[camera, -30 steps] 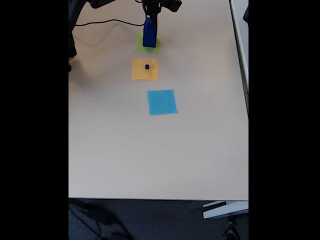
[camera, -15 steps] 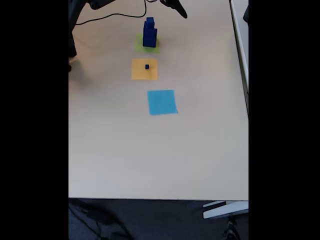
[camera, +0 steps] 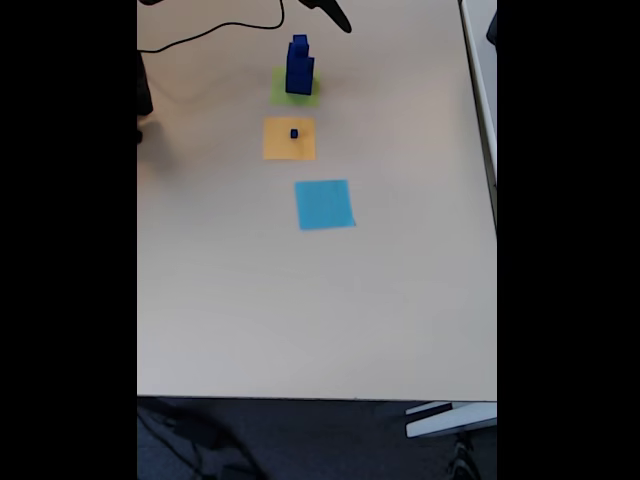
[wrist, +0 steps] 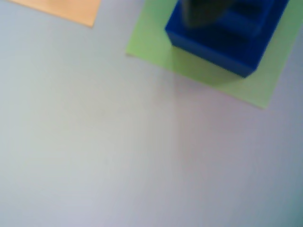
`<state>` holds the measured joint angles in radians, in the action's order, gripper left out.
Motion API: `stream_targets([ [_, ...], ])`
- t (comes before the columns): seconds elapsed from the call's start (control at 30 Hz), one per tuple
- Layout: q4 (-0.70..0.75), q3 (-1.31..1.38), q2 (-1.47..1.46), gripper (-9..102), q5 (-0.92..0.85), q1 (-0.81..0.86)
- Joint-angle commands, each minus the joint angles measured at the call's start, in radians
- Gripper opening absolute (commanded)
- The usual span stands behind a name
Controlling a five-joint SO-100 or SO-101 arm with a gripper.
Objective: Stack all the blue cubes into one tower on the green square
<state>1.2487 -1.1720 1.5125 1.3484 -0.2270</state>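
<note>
In the fixed view a tower of blue cubes (camera: 299, 66) stands on the green square (camera: 296, 96) at the far end of the table. The wrist view looks down on the same tower (wrist: 222, 40), largest cube at the bottom, resting on the green square (wrist: 156, 45). One tiny blue cube (camera: 294, 133) sits alone on the orange square (camera: 289, 139). My gripper (camera: 334, 14) shows as a dark tip at the top edge, up and to the right of the tower, apart from it. A dark blurred part (wrist: 206, 10) overlaps the tower top in the wrist view.
A light blue paper square (camera: 324, 204) lies nearer on the beige table (camera: 300, 310). A black cable (camera: 215, 30) runs along the far left. A corner of the orange square (wrist: 61, 7) shows in the wrist view.
One second ago my gripper stood over the tower's top. It has since lifted off, leaving the tower standing, and has drawn back up and to the right.
</note>
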Motion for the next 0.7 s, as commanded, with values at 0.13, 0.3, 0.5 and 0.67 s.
stream_targets([
  [0.13, -0.006, -0.193, 0.187, 30, 0.025, 0.028],
  [0.3, -0.002, -0.255, 0.219, 30, 0.009, 0.041],
  [0.5, 0.012, -0.353, 0.273, 30, 0.014, 0.051],
  [0.67, 0.005, -0.445, 0.304, 30, -0.018, 0.092],
])
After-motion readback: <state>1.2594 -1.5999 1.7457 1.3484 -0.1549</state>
